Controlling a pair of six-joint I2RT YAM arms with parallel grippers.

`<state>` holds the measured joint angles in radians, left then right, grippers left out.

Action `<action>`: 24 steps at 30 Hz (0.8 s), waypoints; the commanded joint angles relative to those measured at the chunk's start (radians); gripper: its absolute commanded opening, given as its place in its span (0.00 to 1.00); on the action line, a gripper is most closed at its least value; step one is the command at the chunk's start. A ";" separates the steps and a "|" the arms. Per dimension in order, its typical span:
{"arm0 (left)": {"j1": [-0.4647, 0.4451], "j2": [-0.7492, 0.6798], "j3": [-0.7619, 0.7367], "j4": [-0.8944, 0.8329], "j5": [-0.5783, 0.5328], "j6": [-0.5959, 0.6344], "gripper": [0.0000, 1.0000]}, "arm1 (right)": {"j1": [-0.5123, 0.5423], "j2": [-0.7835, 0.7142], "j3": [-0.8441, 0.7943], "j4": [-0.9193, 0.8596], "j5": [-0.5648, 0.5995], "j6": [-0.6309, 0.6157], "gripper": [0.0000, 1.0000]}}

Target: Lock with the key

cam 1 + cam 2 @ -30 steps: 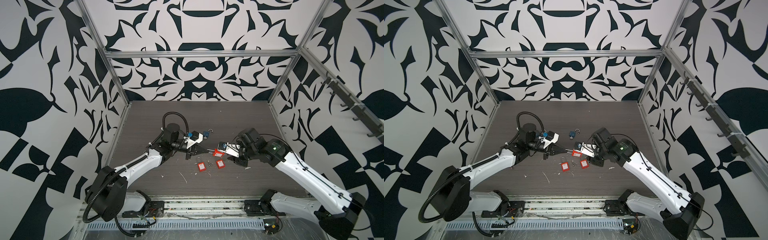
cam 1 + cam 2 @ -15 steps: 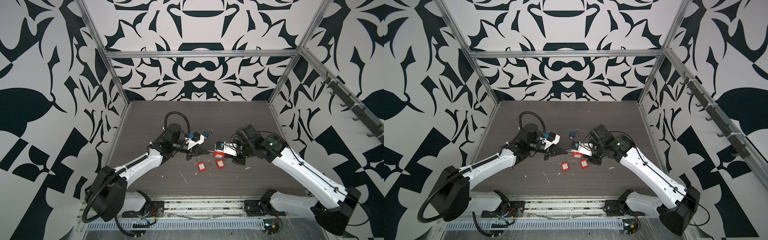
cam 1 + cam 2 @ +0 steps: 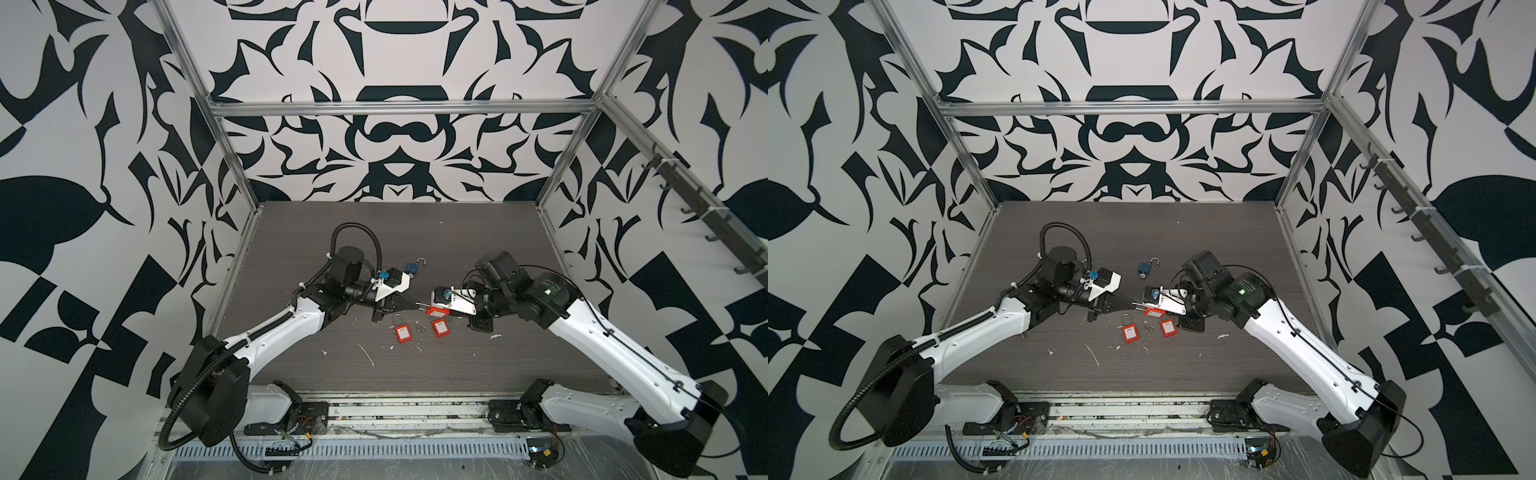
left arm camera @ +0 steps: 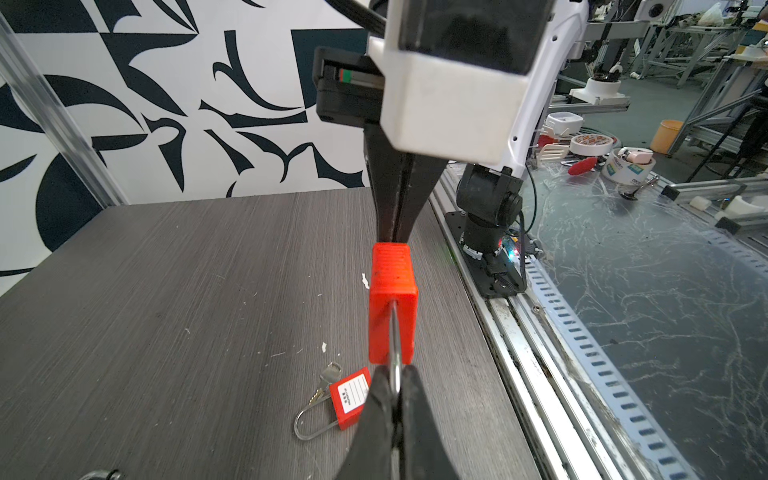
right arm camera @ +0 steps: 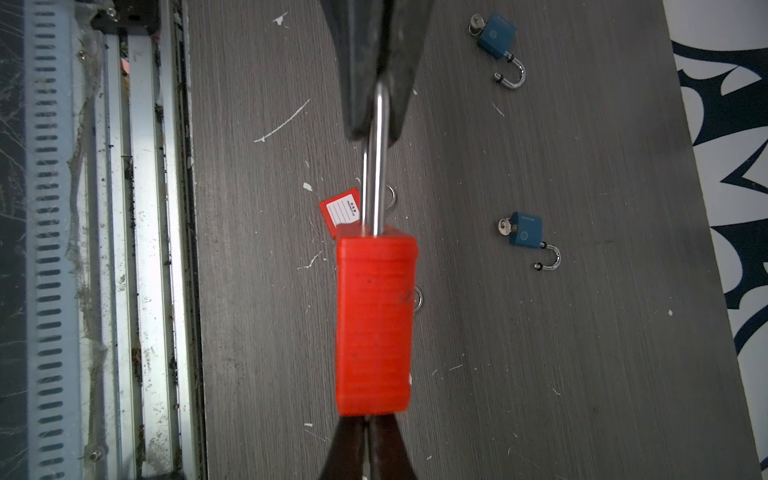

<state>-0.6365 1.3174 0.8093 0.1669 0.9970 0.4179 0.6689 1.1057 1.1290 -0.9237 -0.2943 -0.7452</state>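
A red padlock (image 4: 392,299) hangs in the air over the table's middle, seen too in both top views (image 3: 439,311) (image 3: 1152,311). My left gripper (image 4: 395,386) is shut on its steel shackle (image 5: 376,183). My right gripper (image 5: 368,424) is shut right against the opposite end of the red body (image 5: 374,324). The key is almost hidden between those fingers; only a thin pale sliver shows there. The two grippers face each other in line, with the lock between them.
Two more red padlocks (image 3: 402,333) (image 3: 439,327) and a key ring (image 3: 419,328) lie on the table under the held lock. One of them (image 4: 351,397) has a key (image 4: 330,372) beside it. Two blue padlocks with open shackles (image 5: 496,41) (image 5: 525,232) lie farther back. The front rail (image 5: 145,249) borders the table.
My right gripper has moved left up to the lock's end and closed there. The left gripper has kept its hold on the shackle.
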 commanded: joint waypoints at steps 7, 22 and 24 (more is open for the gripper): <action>0.027 -0.084 0.018 -0.069 -0.042 0.044 0.00 | -0.012 -0.029 -0.040 -0.028 -0.013 -0.033 0.00; 0.057 -0.111 -0.011 -0.054 -0.056 0.058 0.00 | -0.054 -0.010 -0.045 -0.068 -0.037 -0.041 0.00; 0.058 -0.124 -0.027 -0.033 -0.074 0.061 0.00 | -0.062 -0.006 -0.039 -0.079 -0.040 -0.045 0.00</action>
<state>-0.6106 1.2427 0.8005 0.0937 0.9508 0.4725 0.6281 1.0962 1.0889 -0.8444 -0.3729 -0.7620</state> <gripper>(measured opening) 0.071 0.067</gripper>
